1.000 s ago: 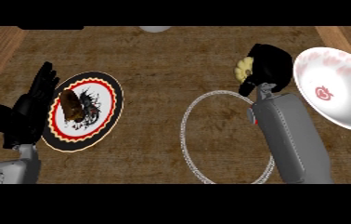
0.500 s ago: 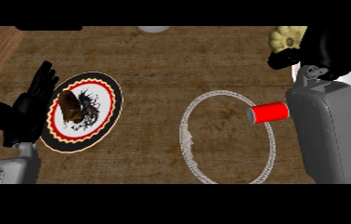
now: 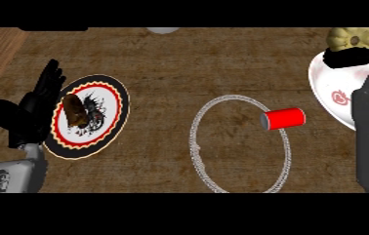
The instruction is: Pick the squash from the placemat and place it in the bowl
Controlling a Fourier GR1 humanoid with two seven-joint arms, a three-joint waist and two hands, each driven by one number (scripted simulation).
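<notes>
The pale yellow squash (image 3: 350,38) is at the far right top, held above the back rim of the white bowl (image 3: 330,88). My right hand (image 3: 346,57) curls under it, black fingers wrapped round its lower side; most of the hand is cut off by the view's edge. The round placemat (image 3: 194,137), a grey-rimmed ring, lies in the middle of the wooden counter with no squash on it. My left hand (image 3: 34,105) rests open at the left edge, fingers up.
A red cup (image 3: 283,118) lies on its side on the placemat's right part. A black, red and white patterned plate (image 3: 108,95) with a brown food item (image 3: 75,111) sits beside my left hand. A white object (image 3: 163,30) shows at the counter's back edge.
My right hand has carried the squash to the right and away from the placemat, over the bowl. The red cup came into sight as the arm passed. The left hand stayed still.
</notes>
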